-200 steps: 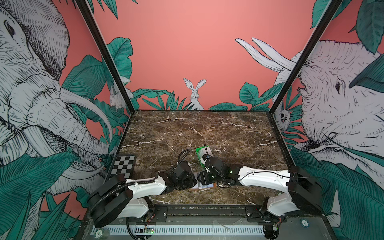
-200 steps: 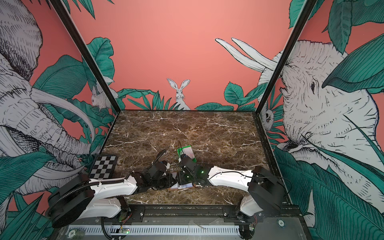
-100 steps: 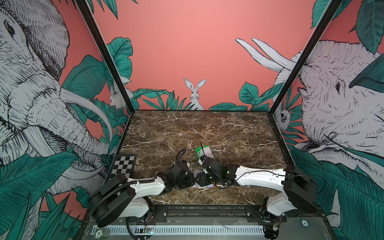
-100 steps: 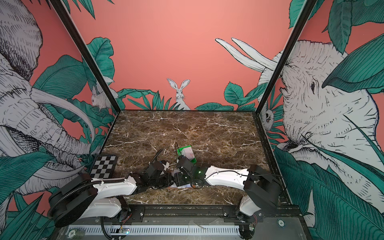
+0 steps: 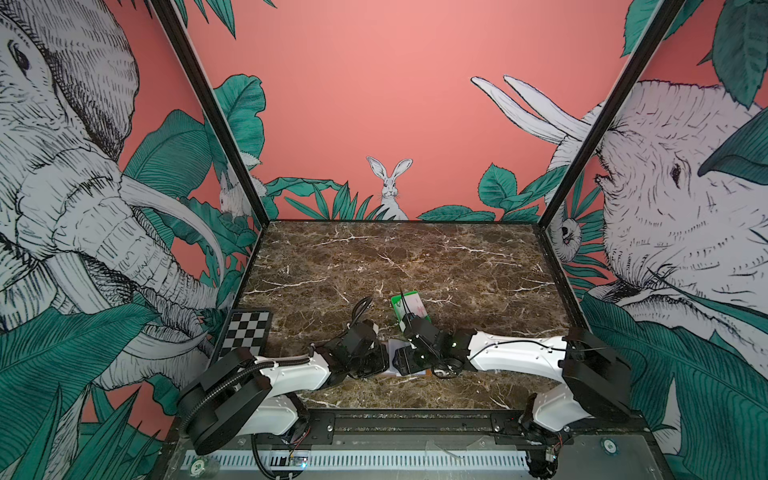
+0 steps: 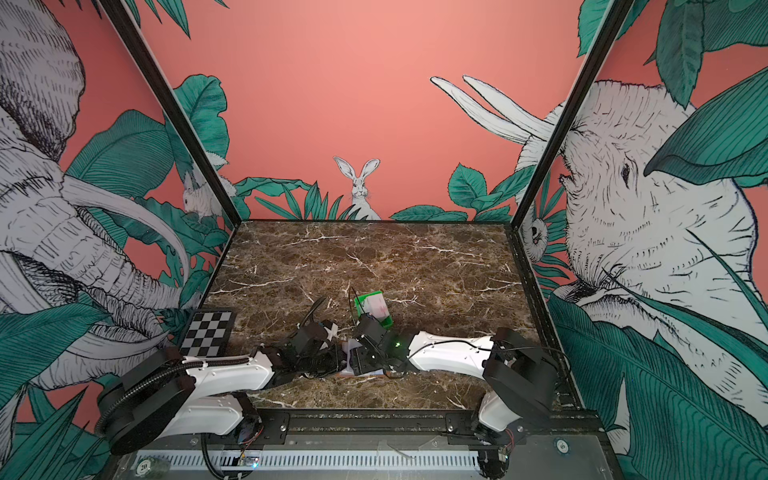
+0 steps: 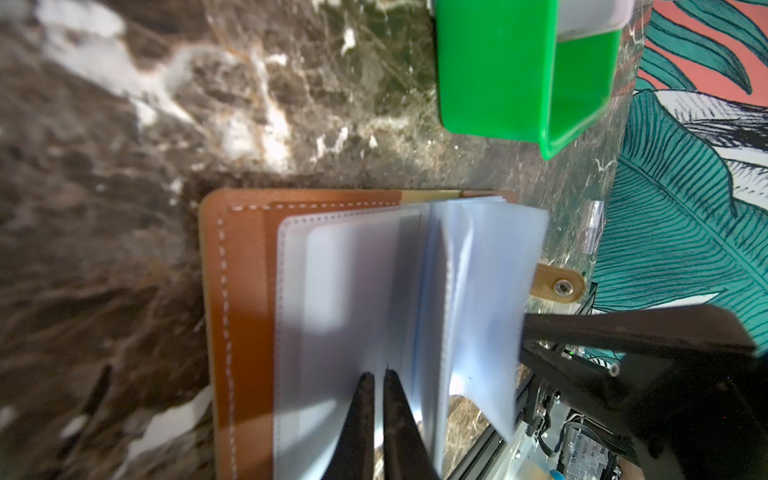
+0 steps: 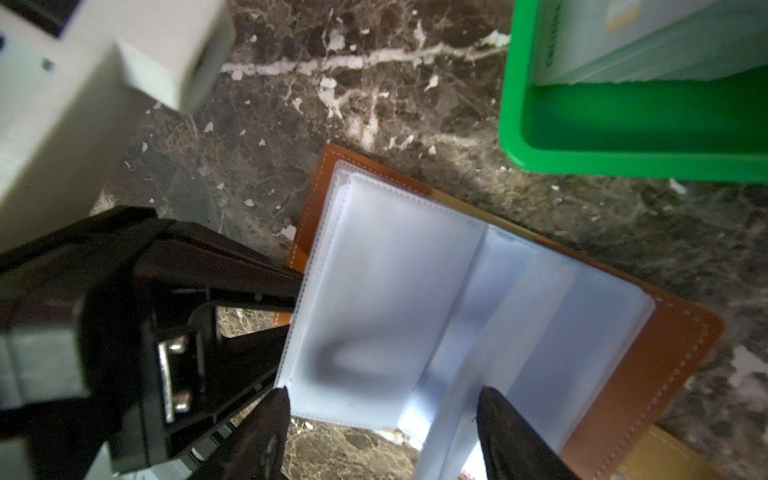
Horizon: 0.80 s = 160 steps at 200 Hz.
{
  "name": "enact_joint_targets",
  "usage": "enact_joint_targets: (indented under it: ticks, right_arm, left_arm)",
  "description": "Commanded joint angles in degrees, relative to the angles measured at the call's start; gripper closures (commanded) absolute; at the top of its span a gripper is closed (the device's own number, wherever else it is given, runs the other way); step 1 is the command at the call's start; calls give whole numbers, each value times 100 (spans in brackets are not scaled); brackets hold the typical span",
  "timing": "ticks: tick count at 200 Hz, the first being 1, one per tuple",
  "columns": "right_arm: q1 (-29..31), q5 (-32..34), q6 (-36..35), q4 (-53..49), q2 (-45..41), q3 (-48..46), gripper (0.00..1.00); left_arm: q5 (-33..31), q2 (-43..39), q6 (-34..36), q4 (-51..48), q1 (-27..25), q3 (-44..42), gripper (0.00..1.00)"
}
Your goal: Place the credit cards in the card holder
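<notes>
The tan card holder [image 7: 241, 291] lies open near the table's front edge, its clear sleeves [image 8: 395, 291] fanned up. My left gripper [image 7: 376, 376] is shut on the edge of one clear sleeve. On the opposite side, my right gripper [image 8: 382, 395] stands open, its fingers astride the sleeves' edge and gripping nothing. In both top views the two grippers [image 5: 380, 361] [image 5: 399, 361] meet over the holder and hide most of it. The credit cards [image 8: 648, 37] stand stacked in the green tray [image 5: 409, 307] just behind the holder.
The green tray [image 7: 498, 83] sits a short way beyond the holder. A checkerboard tile [image 5: 245, 334] lies at the table's left edge. The black front rail [image 5: 415, 419] runs in front of the grippers. Brown marble table [image 5: 395, 257] stretches toward the back wall.
My right gripper has opened wider and drawn back a little from the green tray toward the holder's sleeves. The left gripper has kept its hold and its place.
</notes>
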Motion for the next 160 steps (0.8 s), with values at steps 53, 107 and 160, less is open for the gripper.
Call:
enact_joint_targets:
  ticks: [53,107,160]
  right_arm:
    - [40,-163,42,239,293,90,28]
    - [35,433,142,-503,294,162,27]
    - [35,948,271,-1052,290,154,28]
  left_arm:
    - [66,133,-33,116,43,-121,90]
    - [49,98,-46,112,45,-150,90]
    - [43,69,-56,91,44,-147,90]
